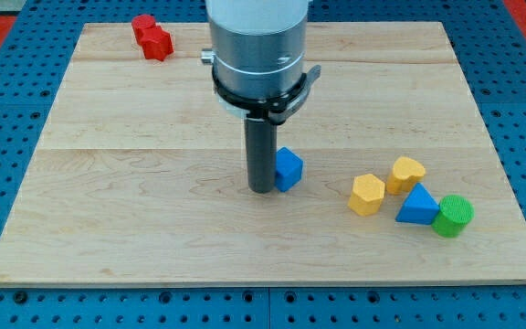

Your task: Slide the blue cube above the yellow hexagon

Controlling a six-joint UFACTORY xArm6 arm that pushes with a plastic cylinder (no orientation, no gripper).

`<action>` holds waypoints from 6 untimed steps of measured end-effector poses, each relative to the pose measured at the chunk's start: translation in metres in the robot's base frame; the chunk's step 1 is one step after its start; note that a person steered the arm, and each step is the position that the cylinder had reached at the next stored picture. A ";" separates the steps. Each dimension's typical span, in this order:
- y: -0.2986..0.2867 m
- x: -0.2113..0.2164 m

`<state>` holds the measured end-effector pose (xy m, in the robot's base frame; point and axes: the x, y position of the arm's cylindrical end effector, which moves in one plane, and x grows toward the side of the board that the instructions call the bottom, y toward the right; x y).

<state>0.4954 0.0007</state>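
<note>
The blue cube (289, 168) sits near the middle of the wooden board (135, 192). My tip (262, 189) rests on the board right against the cube's left side, touching it or nearly so. The rod partly hides the cube's left edge. The yellow hexagon (367, 195) lies to the right of the cube and slightly lower in the view, a short gap away.
A yellow heart-like block (407, 174) sits up-right of the hexagon. A blue triangle (417, 206) and a green cylinder (453, 216) lie to its right. Two red blocks (151, 37) sit at the board's top left. The arm's grey body (257, 46) overhangs the top centre.
</note>
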 end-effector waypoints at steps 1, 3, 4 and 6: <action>0.001 -0.019; 0.001 -0.030; 0.013 -0.032; 0.086 -0.032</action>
